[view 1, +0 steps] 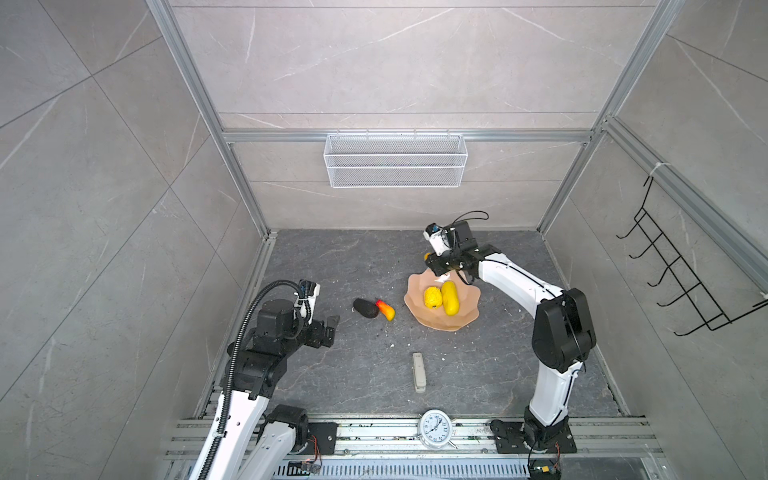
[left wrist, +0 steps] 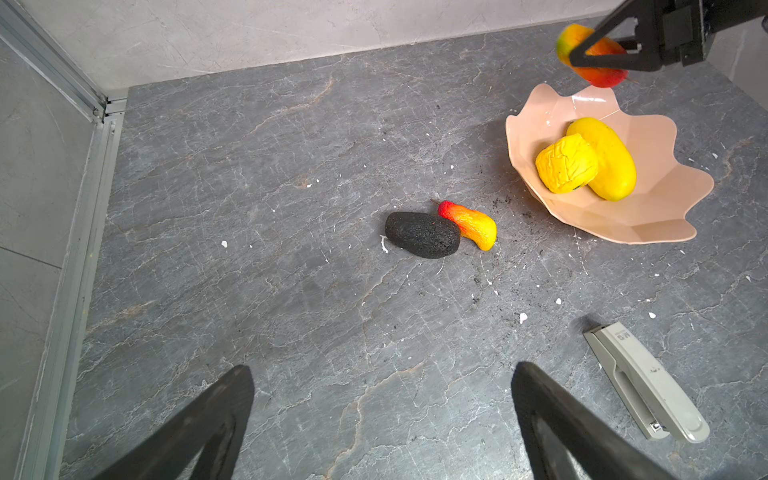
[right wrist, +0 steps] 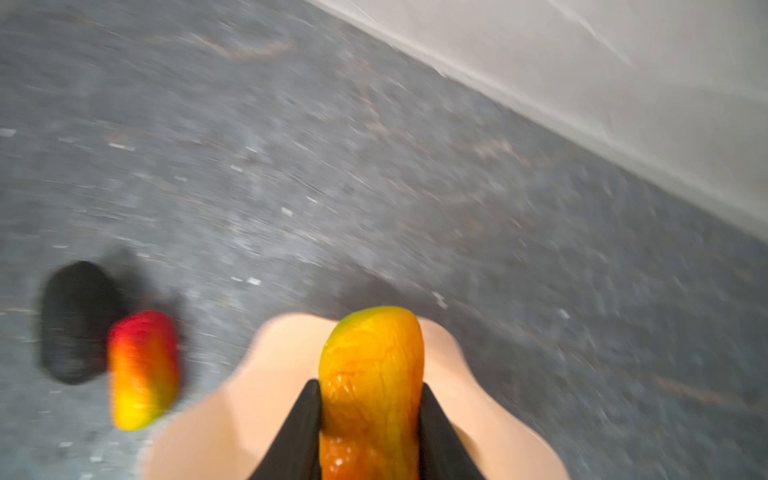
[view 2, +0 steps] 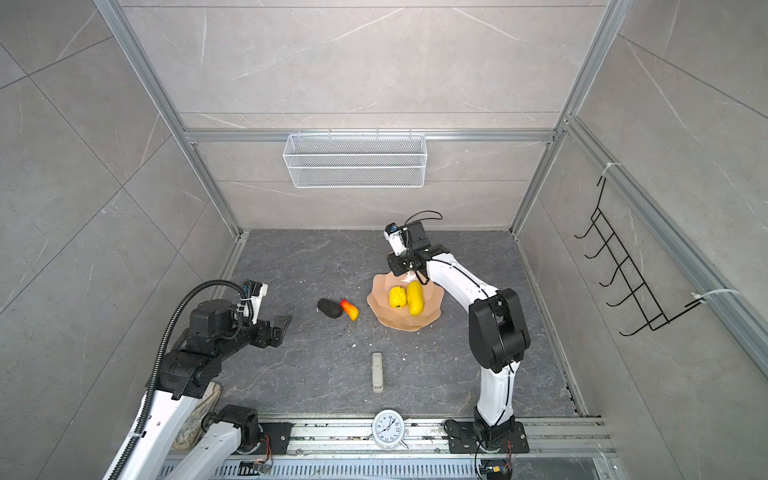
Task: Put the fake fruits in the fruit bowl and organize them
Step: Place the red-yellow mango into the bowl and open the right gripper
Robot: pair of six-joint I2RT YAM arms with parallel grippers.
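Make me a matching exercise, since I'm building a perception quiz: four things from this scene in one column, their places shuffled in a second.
Things
1. black oval fruit
2. long yellow fruit
3. orange fruit with a greenish tip
4. white clock

Places
A. inside the pink bowl
B. clamped in the right end effector
C. on the front rail
D. on the table, beside the red-orange fruit

Pairs: 1-D, 2-A, 3-B, 4-C

pink bowl [left wrist: 665,216], black fruit [left wrist: 422,235], 2 yellow fruits [left wrist: 613,166] (1 ridged [left wrist: 566,163])
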